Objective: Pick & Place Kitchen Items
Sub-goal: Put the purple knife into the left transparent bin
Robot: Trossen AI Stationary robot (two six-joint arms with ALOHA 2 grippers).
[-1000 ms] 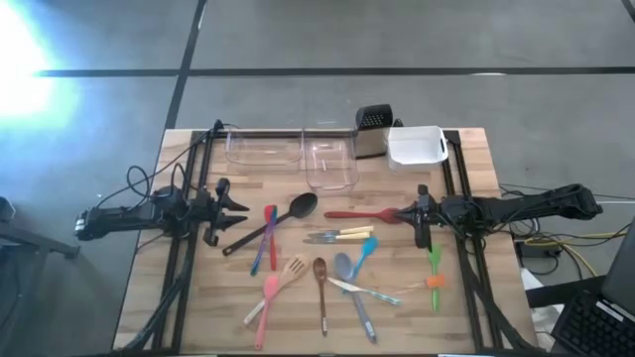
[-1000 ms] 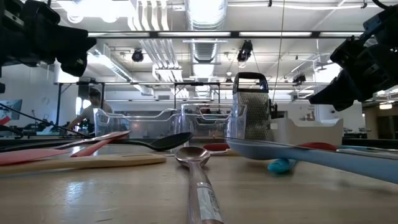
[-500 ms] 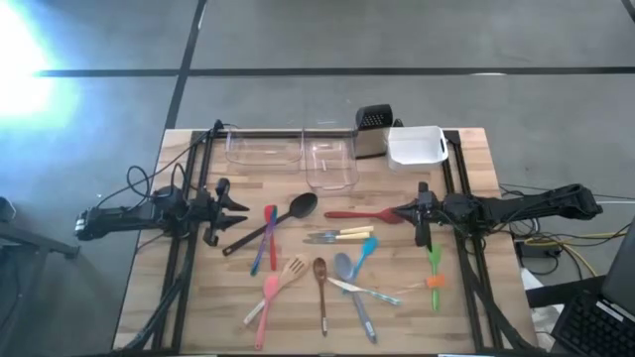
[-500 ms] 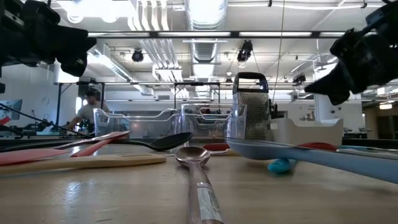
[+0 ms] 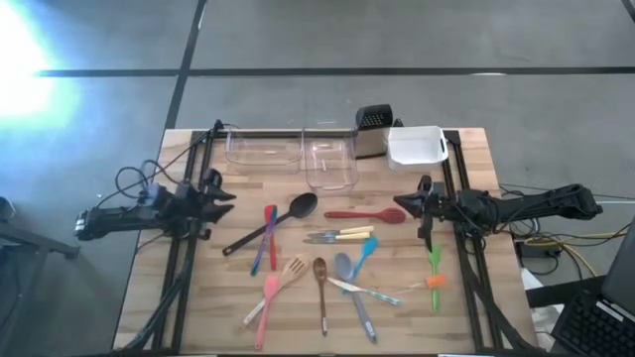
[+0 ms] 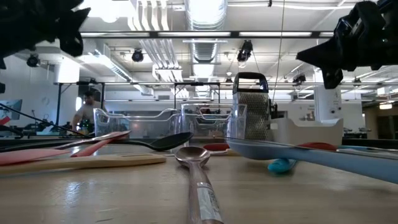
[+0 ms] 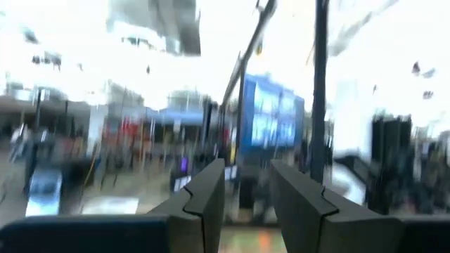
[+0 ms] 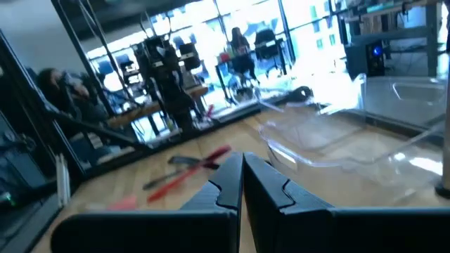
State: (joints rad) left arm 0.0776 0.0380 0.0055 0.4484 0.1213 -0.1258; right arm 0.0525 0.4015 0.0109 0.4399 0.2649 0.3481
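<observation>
Several slim kitchen items lie flat on the wooden table [image 5: 198, 307]: a black ladle [image 5: 276, 220], a red spoon [image 5: 365, 214], yellow-handled knives [image 5: 340, 235], a blue spoon [image 5: 363, 253], a wooden spoon [image 5: 320, 288], a pink spatula [image 5: 265, 302] and green-orange tools [image 5: 434, 268]. My left gripper [image 5: 224, 195] [image 7: 247, 169] hangs above the table's left side, open, with nothing between its fingers. My right gripper [image 5: 412, 207] [image 8: 243, 158] hangs above the right side, close to the red spoon's bowl, shut and holding nothing. In the low view both grippers stand well above the table top.
Two clear tubs [image 5: 264, 149] [image 5: 330, 164], a steel box grater [image 5: 372, 129] and a white tub [image 5: 416, 146] stand along the far edge. Black frame rails [image 5: 184, 248] [image 5: 461, 258] run down both sides. A person [image 6: 92, 107] shows in the room beyond.
Both grippers have tipped upward and risen above the table, the right one first. The left gripper has also drawn a little toward the far left. No utensil has moved.
</observation>
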